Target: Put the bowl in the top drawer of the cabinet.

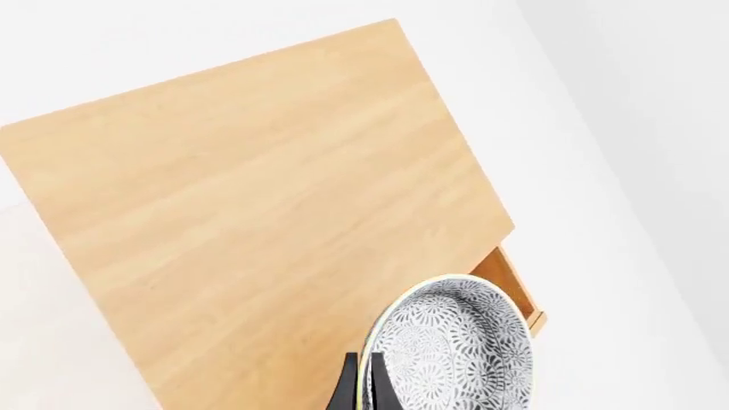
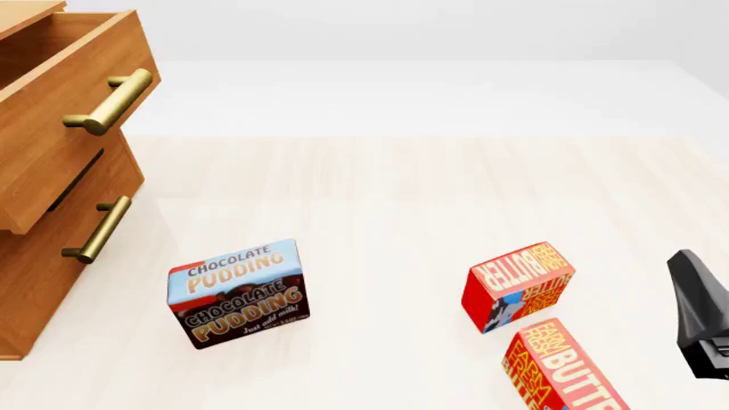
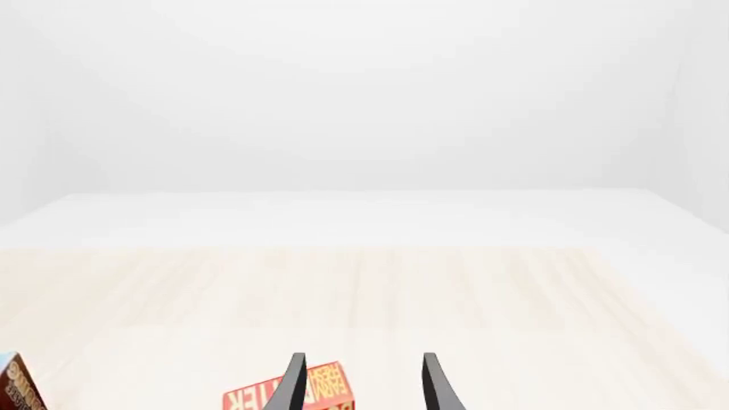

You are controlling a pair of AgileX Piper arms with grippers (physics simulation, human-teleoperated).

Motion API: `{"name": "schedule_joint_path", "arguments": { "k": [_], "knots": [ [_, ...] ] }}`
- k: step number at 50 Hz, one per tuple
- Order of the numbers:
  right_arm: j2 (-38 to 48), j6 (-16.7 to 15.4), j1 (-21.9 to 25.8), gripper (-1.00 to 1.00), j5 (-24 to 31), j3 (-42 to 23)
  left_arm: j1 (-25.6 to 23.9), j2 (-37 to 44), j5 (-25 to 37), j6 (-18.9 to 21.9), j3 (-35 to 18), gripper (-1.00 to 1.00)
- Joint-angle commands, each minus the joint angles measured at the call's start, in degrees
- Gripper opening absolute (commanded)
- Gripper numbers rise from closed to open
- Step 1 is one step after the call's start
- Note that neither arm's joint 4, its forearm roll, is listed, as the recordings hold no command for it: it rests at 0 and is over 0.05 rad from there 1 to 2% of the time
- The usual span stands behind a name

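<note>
Left tool [image 1: 367, 389] pinches the bowl [image 1: 456, 350] above the cabinet [image 1: 262, 205]; right tool [image 3: 360, 384] spread near butter boxes [image 2: 518, 286].

We count one cabinet [image 2: 51, 171], upper left of the front view, with two brass handles [image 2: 112, 102]; two red butter boxes [image 2: 518, 286]; one chocolate pudding box [image 2: 239, 293]; one bowl [image 1: 462, 354].
</note>
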Motion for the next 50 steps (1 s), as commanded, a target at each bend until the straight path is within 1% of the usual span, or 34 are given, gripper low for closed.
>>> {"name": "schedule_joint_path", "arguments": {
  "k": [1, 5, 14, 15, 22, 25, 26, 31, 34, 50],
  "knots": [
    [0.0, -0.01, -0.03, 1.0, -0.03, 0.0, 0.09, -0.46, -1.84, -0.77, 1.89, -1.0],
    [0.0, 0.0, -0.06, 1.0, -0.03, 0.0, 0.41, -0.45, -2.55, -0.95, 2.85, -1.0],
    [0.0, -0.02, -0.07, 1.0, -0.07, 0.0, 0.85, -0.1, -2.95, -0.71, 2.85, -1.0],
    [0.0, 0.22, 0.53, 1.0, -0.22, 0.01, 0.95, -0.06, -3.08, -0.62, 3.05, -1.0],
    [0.0, 0.08, 0.03, 1.0, -0.12, 0.0, 0.9, -0.24, -3.56, -0.76, 3.62, -1.0],
    [0.0, 0.08, 0.02, 1.0, -0.13, 0.0, 1.29, 0.51, -3.77, 0.15, 3.03, -1.0],
    [0.0, 0.07, -0.04, 1.0, -0.14, 0.0, 0.89, -0.08, -4.03, -0.71, 3.7, -1.0],
    [0.0, 0.08, -0.01, 1.0, -0.12, 0.0, 0.77, -0.19, -4.36, -0.64, 3.07, -1.0],
    [0.0, 0.07, -0.04, 1.0, -0.09, 0.0, 1.65, 0.51, -4.47, -0.27, 3.66, -1.0],
    [0.0, 0.09, -0.03, 1.0, -0.14, 0.0, 1.9, 0.37, -6.32, -0.55, 6.06, -1.0]
  ]
}}
